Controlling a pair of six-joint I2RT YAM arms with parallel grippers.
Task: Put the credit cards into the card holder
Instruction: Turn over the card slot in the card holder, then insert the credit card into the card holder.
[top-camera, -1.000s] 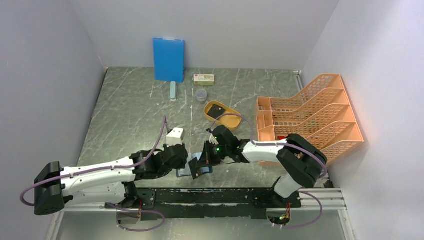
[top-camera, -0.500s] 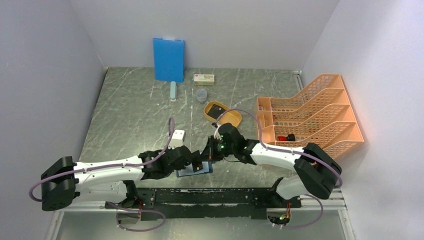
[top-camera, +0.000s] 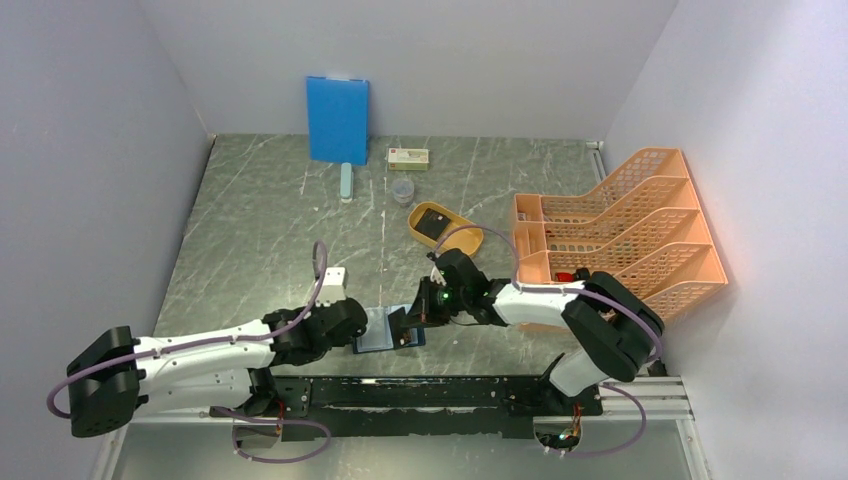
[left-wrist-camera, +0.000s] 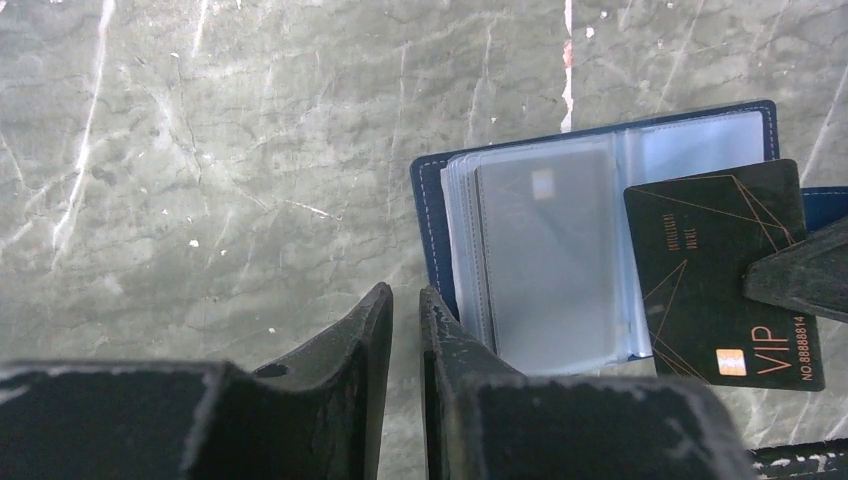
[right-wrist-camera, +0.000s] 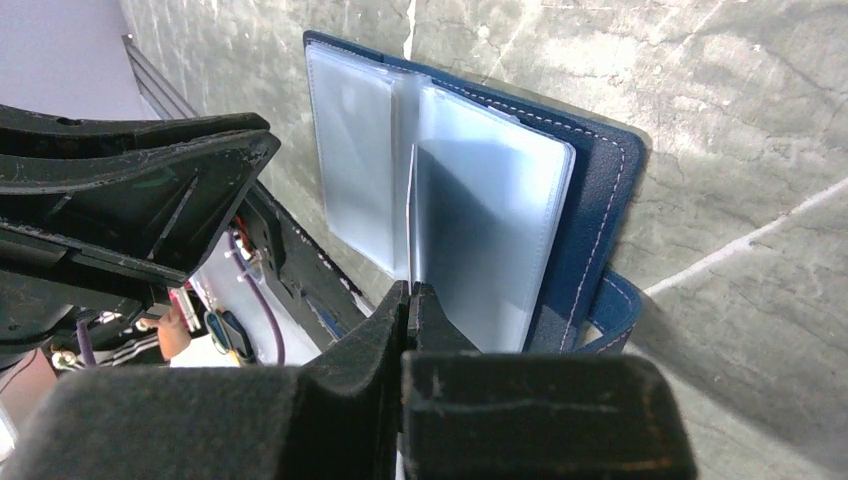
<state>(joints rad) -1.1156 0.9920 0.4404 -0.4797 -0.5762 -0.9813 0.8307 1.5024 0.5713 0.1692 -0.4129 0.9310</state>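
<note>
The card holder (top-camera: 375, 330) lies open near the table's front edge, navy outside with clear sleeves (left-wrist-camera: 545, 260) fanned up (right-wrist-camera: 480, 230). One sleeve holds a grey card. My right gripper (top-camera: 405, 325) is shut on a black credit card (left-wrist-camera: 720, 270) marked VIP. The card shows edge-on (right-wrist-camera: 411, 220) between the sleeves, above the pinched tips of the right gripper (right-wrist-camera: 408, 290). My left gripper (left-wrist-camera: 405, 293) sits at the holder's left edge, its jaws a narrow gap apart with only bare table between them. Another dark card (top-camera: 432, 222) lies in the yellow tray (top-camera: 465, 240).
A blue board (top-camera: 337, 120) leans on the back wall, with a small box (top-camera: 408, 157), a cup (top-camera: 402, 190) and a pale bar (top-camera: 346, 182) near it. An orange file rack (top-camera: 620, 230) fills the right side. A white block (top-camera: 333, 279) is part of the left arm.
My left gripper has drawn back left off the holder and its jaws have narrowed. The right gripper stays over the holder with the card.
</note>
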